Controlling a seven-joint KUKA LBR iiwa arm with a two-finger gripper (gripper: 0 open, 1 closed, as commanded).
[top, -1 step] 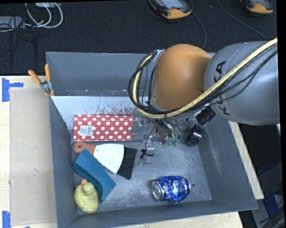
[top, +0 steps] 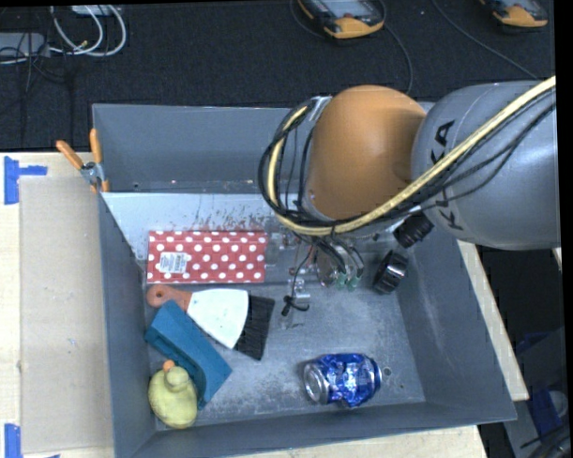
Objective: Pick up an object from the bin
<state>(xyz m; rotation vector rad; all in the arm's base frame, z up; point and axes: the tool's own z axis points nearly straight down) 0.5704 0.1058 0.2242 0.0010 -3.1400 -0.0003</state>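
near the middle of the grey metal bin point(top: 447, 344), the gripper point(top: 292, 306) hangs low under the arm's rounded orange cover point(top: 363, 150), which is ringed by black and yellow cables. its tip is small and partly lost among wires and metal parts, so whether it is spread wide or drawn narrow cannot be told, and nothing can be seen held in it.

the thing nearest to it is a hand brush with a white, wedge-shaped plastic body, a strip of black bristles and an orange-brown handle point(top: 224, 315). the brush lies flat on the bin floor, left of centre. its handle points toward the left wall and its bristles face right. the bristle edge sits just beside the gripper tip, on the tip's left and slightly lower in the view; whether the two touch cannot be made out. the tip itself stands over bare, dusty floor and not over the brush.

a flat red cardboard box with white polka dots and a small white label point(top: 208, 257) lies against the far slope of the bin, above the brush, with its right end close to the gripper. a folded blue cloth point(top: 186, 347) lies below the handle, tucked partly beneath the white body. a yellow rubber duck point(top: 172, 398) sits in the near left corner, touching the cloth. a crushed blue and silver drinks can point(top: 343, 379) lies on its side by the near wall, well apart from the gripper.
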